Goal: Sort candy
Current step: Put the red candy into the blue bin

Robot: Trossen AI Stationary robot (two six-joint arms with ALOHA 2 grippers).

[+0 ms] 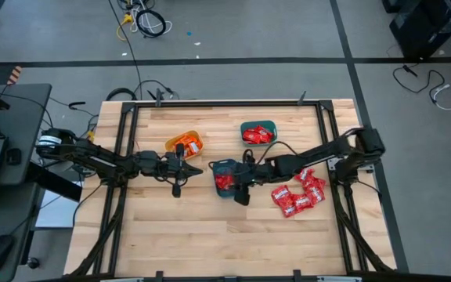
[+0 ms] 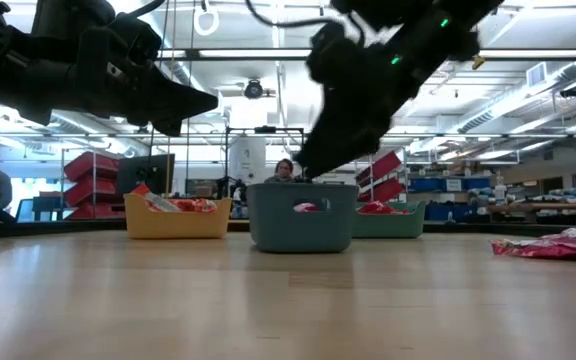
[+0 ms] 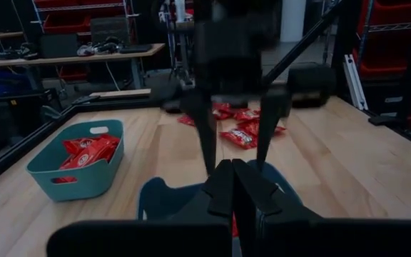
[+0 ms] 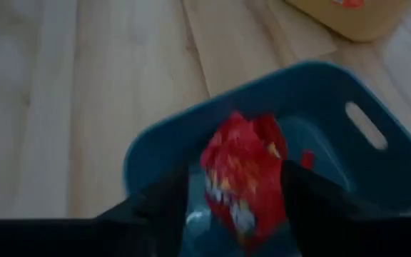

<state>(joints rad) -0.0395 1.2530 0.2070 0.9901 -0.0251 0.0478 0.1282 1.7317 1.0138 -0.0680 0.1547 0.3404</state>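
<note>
- High view: the right gripper (image 1: pixel 227 182) hangs over the dark teal bin (image 1: pixel 224 177) at table centre. The left gripper (image 1: pixel 196 169) waits just beside it, near the yellow bin (image 1: pixel 185 144) with its orange-and-white packets. A second teal bin (image 1: pixel 257 132) holds red candy, and the unsorted pile of red packets (image 1: pixel 297 193) lies well apart, toward the right edge of the table (image 1: pixel 210 235).
- Low view: the three bins stand in a row, the dark teal one (image 2: pixel 302 216) nearest. The right arm descends to its rim, while the left arm hangs high, clear of the table.
- Left wrist view: the left gripper's own fingers (image 3: pixel 228 187) are pressed together and hold nothing. Beyond them the right gripper's fingers (image 3: pixel 207 135) point down into the near bin, standing apart.
- Right wrist view: a red packet (image 4: pixel 245 178) sits between the right gripper's spread fingers (image 4: pixel 307 191), directly above the bin's interior. The jaws stand wider than the packet, so it appears released or nearly so; whether a finger touches it cannot be told.
- Step in hand: dropping one packet into its bin. Done well, the jaws should stay wide and the gripper rise straight up, so that neither finger drags the packet out or catches the rim, before returning to the pile.
</note>
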